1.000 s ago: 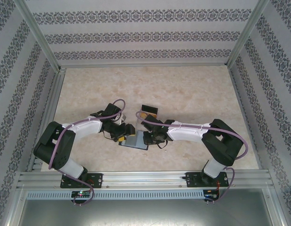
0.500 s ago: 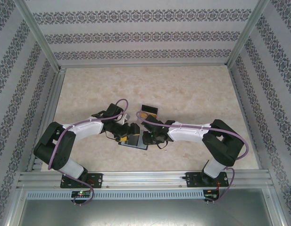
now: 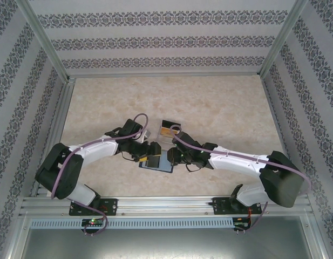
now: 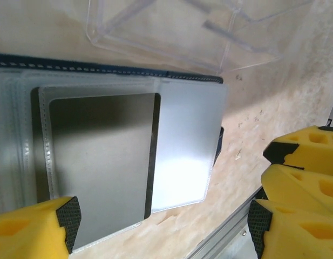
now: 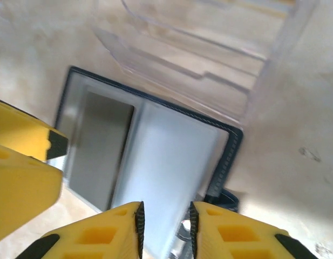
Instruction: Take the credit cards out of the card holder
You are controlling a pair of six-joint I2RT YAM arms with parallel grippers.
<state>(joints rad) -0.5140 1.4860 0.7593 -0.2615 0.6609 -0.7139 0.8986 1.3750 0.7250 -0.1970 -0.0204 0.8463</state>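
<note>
**A:** Where's the card?

**B:** The thin dark plastic credit card point(image 4: 101, 162) sits in a clear sleeve of the navy-blue bifold card holder point(image 4: 188, 140). The holder lies open and flat on the pale marbled bench point(image 4: 274, 91), just beside the clear acrylic stand point(image 4: 171, 27).

**A:** And the fingers?

**B:** The left gripper point(image 4: 165, 218) has its yellow fingers point(image 4: 36, 229) wide apart, one at the card's corner, gripping nothing. The right gripper point(image 5: 165, 226) has its fingers point(image 5: 107, 234) nearly together at the holder's edge. I can't tell whether they pinch it.

**A:** What could go wrong?

**B:** The sleeve looks snug and glossy. If the left fingers close on sleeve and card together, the whole holder may lift or drag toward the stand. If the right isn't pinning the holder, it could slide. The grippers also sit close together, so the fingers could knock each other.
</note>
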